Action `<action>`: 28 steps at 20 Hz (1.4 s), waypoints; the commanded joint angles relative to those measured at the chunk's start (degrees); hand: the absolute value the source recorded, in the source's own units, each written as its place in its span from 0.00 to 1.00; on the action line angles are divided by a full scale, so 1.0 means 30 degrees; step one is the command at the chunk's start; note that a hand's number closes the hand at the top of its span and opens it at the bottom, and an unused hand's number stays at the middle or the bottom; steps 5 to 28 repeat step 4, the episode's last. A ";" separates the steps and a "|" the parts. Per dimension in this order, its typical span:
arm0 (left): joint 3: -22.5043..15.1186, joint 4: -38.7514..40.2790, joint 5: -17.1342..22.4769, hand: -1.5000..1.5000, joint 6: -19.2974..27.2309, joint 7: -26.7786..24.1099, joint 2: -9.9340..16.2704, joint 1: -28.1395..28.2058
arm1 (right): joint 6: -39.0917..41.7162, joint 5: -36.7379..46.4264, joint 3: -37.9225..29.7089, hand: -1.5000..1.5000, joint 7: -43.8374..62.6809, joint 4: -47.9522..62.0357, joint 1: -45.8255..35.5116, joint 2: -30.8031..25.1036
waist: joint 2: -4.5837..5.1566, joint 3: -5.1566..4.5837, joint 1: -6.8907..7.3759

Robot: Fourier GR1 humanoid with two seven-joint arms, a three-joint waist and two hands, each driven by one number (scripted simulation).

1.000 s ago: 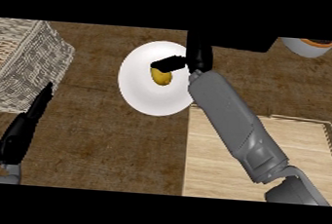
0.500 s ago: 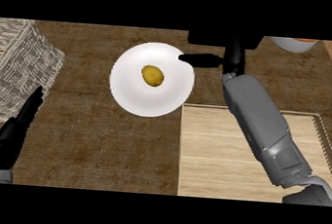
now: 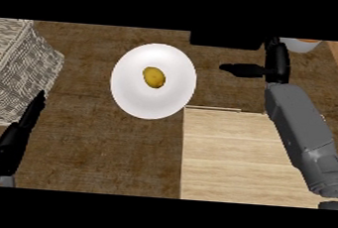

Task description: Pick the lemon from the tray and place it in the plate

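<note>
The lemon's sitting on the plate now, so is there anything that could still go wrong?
Perhaps. The lemon is round and lies free on the flat white plate, so a bump could send it rolling off. The right hand hangs open just beside the plate; its forearm is well clear of the rim. The plate also overlaps the tray corner, so it may rock.

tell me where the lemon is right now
In the head view the lemon lies on the white plate, left of the right hand.

Let go of the lemon (image 3: 153, 77), now lying alone on the plate (image 3: 133, 97). Right hand (image 3: 267, 68) drawn off to the plate's right, fingers straightened, well apart from it.
</note>
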 commanded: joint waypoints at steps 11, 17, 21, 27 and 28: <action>0.0528 -0.1136 0.0489 0.50 -0.0762 0.0439 0.0568 0.0568 | 0.2512 -0.0046 -0.1148 0.00 -0.2386 0.1981 0.0551 -0.2226 | 0.0028 0.0010 0.0135; 0.0528 -0.1136 0.0489 0.50 -0.0762 0.0439 0.0568 0.0568 | 0.2512 -0.0046 -0.1148 0.00 -0.2386 0.1981 0.0551 -0.2226 | 0.0028 0.0010 0.0135; 0.0528 -0.1136 0.0489 0.50 -0.0762 0.0439 0.0568 0.0568 | 0.2512 -0.0046 -0.1148 0.00 -0.2386 0.1981 0.0551 -0.2226 | 0.0028 0.0010 0.0135; 0.0528 -0.1136 0.0489 0.50 -0.0762 0.0439 0.0568 0.0568 | 0.2512 -0.0046 -0.1148 0.00 -0.2386 0.1981 0.0551 -0.2226 | 0.0028 0.0010 0.0135; 0.0528 -0.1136 0.0489 0.50 -0.0762 0.0439 0.0568 0.0568 | 0.2512 -0.0046 -0.1148 0.00 -0.2386 0.1981 0.0551 -0.2226 | 0.0028 0.0010 0.0135</action>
